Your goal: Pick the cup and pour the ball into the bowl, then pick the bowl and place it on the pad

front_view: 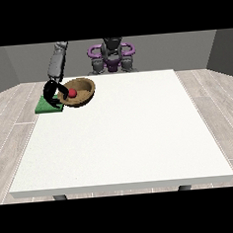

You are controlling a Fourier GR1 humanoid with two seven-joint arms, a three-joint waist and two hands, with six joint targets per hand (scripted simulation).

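Plainly, the coming move turned on how the bowl lay from the pad and the hand.

Hand in play: the black hand at the view's left (51, 92) hung at the end of a grey arm, over the table's far-left corner; the other hand did not show.

Hand state: its fingers curled down onto the near-left rim of the round brown wooden bowl (80, 91), and they read as clamped on that rim.

Bowl: it sat tilted, its mouth tipped towards the camera, just to the 3 o'clock side of the hand.

Ball: the small red ball (72, 92) lay inside the bowl, near the left wall and close to the fingers.

Pad: the flat green square pad (48, 105) lay at about 7 o'clock from the hand, partly under it; the bowl's left edge seemed to overlap the pad's right edge, though whether they touched could not be told.

Key relation: the pad lay towards 8 o'clock from the bowl's middle, so the carry looked short and leftward.

Table: the large white table (125, 137) bore all of this at its far-left part.

Cup: none could be made out.

Stage, as a judgement: pouring looked done, and setting the bowl squarely on the pad was left.
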